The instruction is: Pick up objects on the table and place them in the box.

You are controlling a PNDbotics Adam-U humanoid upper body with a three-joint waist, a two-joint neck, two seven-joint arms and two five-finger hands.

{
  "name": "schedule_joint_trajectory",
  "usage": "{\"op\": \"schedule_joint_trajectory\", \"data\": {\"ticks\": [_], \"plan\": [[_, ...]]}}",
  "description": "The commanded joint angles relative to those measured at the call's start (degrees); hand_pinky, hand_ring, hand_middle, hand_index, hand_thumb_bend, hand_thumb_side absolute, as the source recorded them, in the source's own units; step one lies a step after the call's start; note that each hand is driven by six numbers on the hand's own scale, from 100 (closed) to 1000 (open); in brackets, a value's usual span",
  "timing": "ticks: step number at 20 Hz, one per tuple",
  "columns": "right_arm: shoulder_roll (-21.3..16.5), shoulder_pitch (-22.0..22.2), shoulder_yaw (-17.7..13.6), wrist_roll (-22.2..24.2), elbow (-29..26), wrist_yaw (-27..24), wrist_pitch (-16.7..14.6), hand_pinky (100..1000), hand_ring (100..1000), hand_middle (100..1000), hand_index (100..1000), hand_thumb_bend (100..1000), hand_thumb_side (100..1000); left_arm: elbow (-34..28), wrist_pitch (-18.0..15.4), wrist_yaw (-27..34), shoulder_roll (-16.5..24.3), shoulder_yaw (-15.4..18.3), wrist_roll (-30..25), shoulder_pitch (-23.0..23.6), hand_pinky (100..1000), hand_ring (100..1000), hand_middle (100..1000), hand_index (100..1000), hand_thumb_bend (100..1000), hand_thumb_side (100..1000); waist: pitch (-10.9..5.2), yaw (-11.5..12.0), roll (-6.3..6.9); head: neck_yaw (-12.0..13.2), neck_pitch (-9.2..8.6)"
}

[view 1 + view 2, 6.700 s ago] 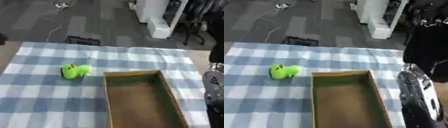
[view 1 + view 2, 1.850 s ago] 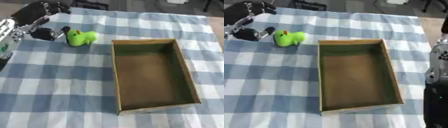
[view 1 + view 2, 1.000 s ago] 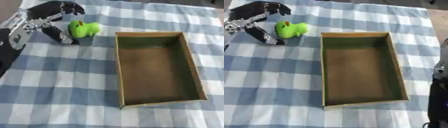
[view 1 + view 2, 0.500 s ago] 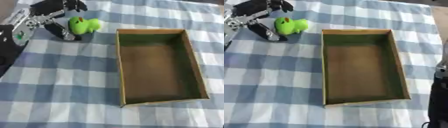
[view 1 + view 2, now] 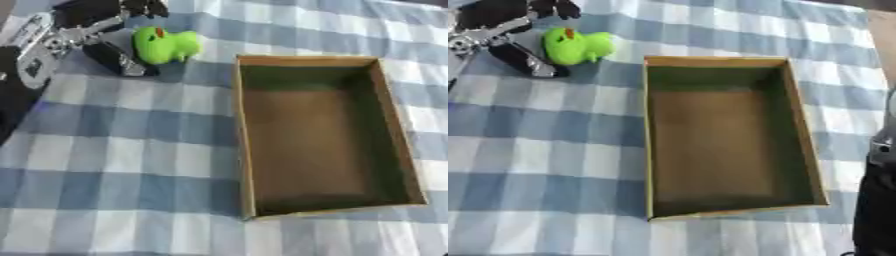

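A bright green soft toy (image 5: pixel 166 45) with a small orange mark lies on the checked cloth, just left of the box's far corner. My left hand (image 5: pixel 80 31) reaches in from the upper left and stands open around the toy. Its thumb (image 5: pixel 118 59) lies on the cloth at the toy's near left, and its dark fingers (image 5: pixel 140 7) arch over the far side. The cardboard box (image 5: pixel 241 145) is open-topped with nothing inside. Part of my right arm (image 5: pixel 878 200) shows at the right edge of the right eye view; its hand cannot be made out.
A blue and white checked cloth (image 5: pixel 114 165) covers the table. Bare cloth lies left of the box and in front of it. The box's left wall (image 5: pixel 646 135) stands close to the toy.
My left hand has come in from the left and now brackets the green toy, thumb near side, fingers far side. The toy and box have stayed put, while the camera has shifted.
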Motion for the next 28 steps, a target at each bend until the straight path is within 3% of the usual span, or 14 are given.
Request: {"op": "schedule_joint_trajectory", "data": {"ticks": [1,7,10,12,13,14,15,16,17,18,19,21,23,28], "plan": [[0.1,-1.6,0.0,0.3,-0.7,-0.3,0.1,549,477,482,701,100,668,-0.2,0.1,-1.6,2.7,1.4,1.0,-0.5,725,738,822,896,411,680,-0.73,-0.4,0.51,0.8,-1.23],[0.7,-2.8,0.0,0.2,-0.7,-0.4,0.4,549,477,482,702,100,669,0.1,-0.2,-3.7,3.4,1.9,2.3,0.1,723,738,823,899,456,663,0.25,-0.9,0.90,0.2,-3.07],[1.0,-3.2,0.1,0.4,-0.7,-0.5,0.5,549,477,482,702,100,663,0.0,-0.1,-3.4,3.5,1.9,2.5,0.0,711,707,810,888,418,643,0.70,-1.2,0.86,0.1,-3.64],[1.1,-3.3,0.1,0.4,-0.7,-0.5,0.5,549,477,482,702,100,670,-0.3,-0.2,-2.7,3.4,1.9,3.5,-0.1,393,559,726,822,225,623,0.79,-1.2,0.84,0.0,-3.50],[1.1,-3.3,0.1,0.5,-0.7,-0.5,0.5,549,477,482,702,100,670,-0.5,-0.2,-2.1,3.3,1.9,4.5,-0.1,283,477,657,777,100,676,0.80,-1.2,0.84,0.0,-3.44],[1.1,-3.4,0.1,0.5,-0.7,-0.5,0.5,549,477,482,702,100,670,-0.9,-0.2,-1.4,3.2,2.0,6.0,-0.1,373,544,715,815,201,626,0.80,-1.2,0.83,-0.1,-3.43],[1.1,-3.4,0.1,0.5,-0.7,-0.6,0.5,549,477,482,702,100,670,-1.1,-0.2,-1.0,3.2,1.9,7.2,-0.1,117,382,568,706,100,691,0.79,-1.2,0.84,-0.1,-3.44],[1.1,-3.4,0.1,0.4,-0.7,-0.6,0.5,549,477,482,702,100,670,-1.4,-0.2,-0.6,3.2,1.9,8.9,-0.1,117,382,568,706,100,691,0.78,-1.1,0.87,-0.1,-3.47],[1.0,-3.4,0.1,0.4,-0.7,-0.5,0.6,549,477,481,702,100,670,-1.5,-0.3,-0.5,3.3,1.8,10.4,0.0,100,303,494,651,100,675,0.77,-1.2,0.89,-0.2,-3.49],[1.0,-3.5,0.1,0.4,-0.7,-0.5,0.6,549,477,481,701,100,670,-1.8,-0.3,-0.5,3.3,1.8,11.8,-0.1,100,171,342,515,100,658,0.74,-1.1,0.94,-0.3,-3.64],[1.0,-3.5,0.1,0.3,-0.7,-0.5,0.5,550,477,481,701,100,670,-1.9,-0.4,-0.6,3.4,1.7,13.1,-0.1,100,120,285,471,100,649,0.73,-1.1,0.98,-0.4,-3.76],[0.9,-3.6,0.1,0.3,-0.7,-0.5,0.5,550,477,481,701,100,670,-2.3,-0.4,-1.4,3.5,1.7,15.8,-0.1,100,100,102,369,100,635,0.71,-1.1,1.09,-0.6,-3.98],[0.8,-3.7,0.0,0.2,-0.7,-0.5,0.5,550,477,481,701,100,671,-2.5,-0.3,-2.5,3.7,1.6,18.0,0.0,100,100,100,285,100,620,0.71,-1.0,1.13,-0.8,-4.12],[0.7,-3.7,0.0,0.1,-0.7,-0.5,0.4,550,477,481,701,100,671,-2.1,0.7,-5.6,4.0,1.3,20.2,0.1,100,100,100,255,100,608,0.63,-0.7,1.12,-1.0,-4.06]]}}
